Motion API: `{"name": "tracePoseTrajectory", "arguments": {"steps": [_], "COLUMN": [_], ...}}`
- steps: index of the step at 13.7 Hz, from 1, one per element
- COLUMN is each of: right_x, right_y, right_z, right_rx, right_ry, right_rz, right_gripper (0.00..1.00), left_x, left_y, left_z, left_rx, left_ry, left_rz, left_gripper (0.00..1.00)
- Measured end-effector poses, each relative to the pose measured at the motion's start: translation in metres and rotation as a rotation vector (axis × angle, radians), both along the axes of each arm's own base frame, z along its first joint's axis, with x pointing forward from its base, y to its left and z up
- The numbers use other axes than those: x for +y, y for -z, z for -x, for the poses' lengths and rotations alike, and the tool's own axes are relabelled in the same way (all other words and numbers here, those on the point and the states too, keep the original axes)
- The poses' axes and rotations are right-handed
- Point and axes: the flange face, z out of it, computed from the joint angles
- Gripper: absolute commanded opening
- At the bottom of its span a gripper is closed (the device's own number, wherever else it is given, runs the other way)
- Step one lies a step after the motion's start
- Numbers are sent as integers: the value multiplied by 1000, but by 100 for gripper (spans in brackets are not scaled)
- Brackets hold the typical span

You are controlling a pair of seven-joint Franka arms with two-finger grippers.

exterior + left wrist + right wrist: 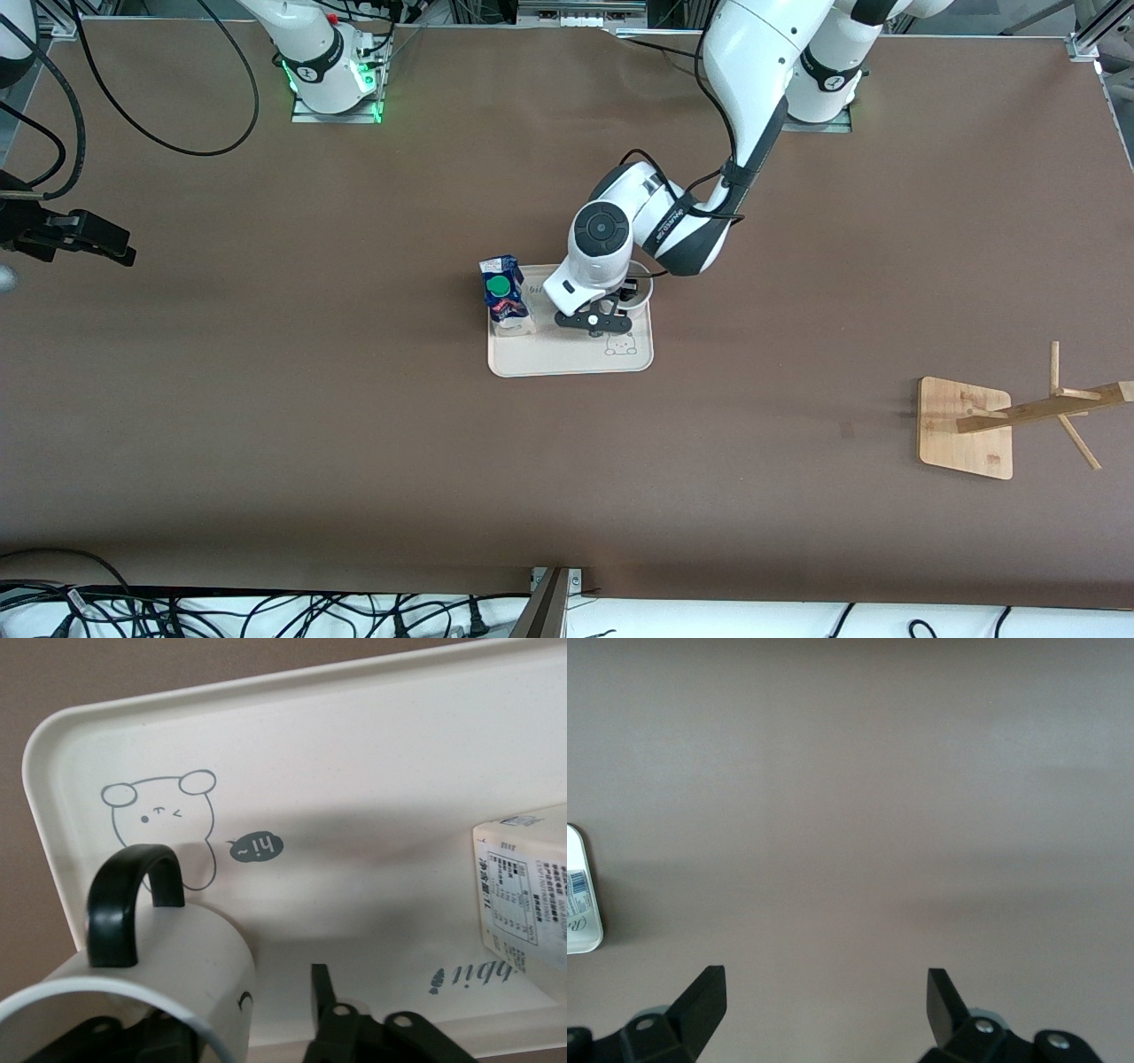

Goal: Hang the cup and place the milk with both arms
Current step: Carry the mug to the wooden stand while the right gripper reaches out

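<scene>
The cup (640, 297) stands on a cream tray (567, 359) in the middle of the table, mostly hidden under the left arm's hand. In the left wrist view the cup (195, 957) shows its black handle (120, 904). My left gripper (604, 317) is low over it and open (226, 1014): one finger (321, 992) is outside the cup's wall with a gap, the other is down inside the rim. The milk (503, 297) stands on the tray's end toward the right arm, and its white side (523, 895) shows in the left wrist view. My right gripper (115, 248) is open (824, 979) over bare table, off toward the right arm's end.
A wooden rack (1019, 416) with pegs stands on a square base toward the left arm's end, nearer the camera than the tray. A small white labelled object (580, 895) lies by the right gripper. Brown table surface surrounds the tray.
</scene>
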Motion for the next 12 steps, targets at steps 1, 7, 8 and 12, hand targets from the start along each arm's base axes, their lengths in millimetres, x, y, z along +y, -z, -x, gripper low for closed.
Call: {"name": "tracePoseTrajectory", "arguments": {"steps": [1, 7, 8, 12], "right_x": [0, -1, -1, 2], "right_y": [0, 0, 1, 4], "right_z": [0, 0, 0, -2], "right_rx": [0, 0, 0, 4], "right_ry": [0, 2, 1, -3], "right_rz": [0, 0, 0, -1], "right_gripper": [100, 100, 100, 100], "left_x": [1, 13, 18, 88], "left_y": [0, -46, -61, -154], "left_z": [0, -12, -17, -63], "left_rx": [3, -7, -13, -74], "left_ry": [0, -27, -37, -141], "left_rz": [-4, -13, -13, 21], "left_gripper": [0, 0, 0, 0]}}
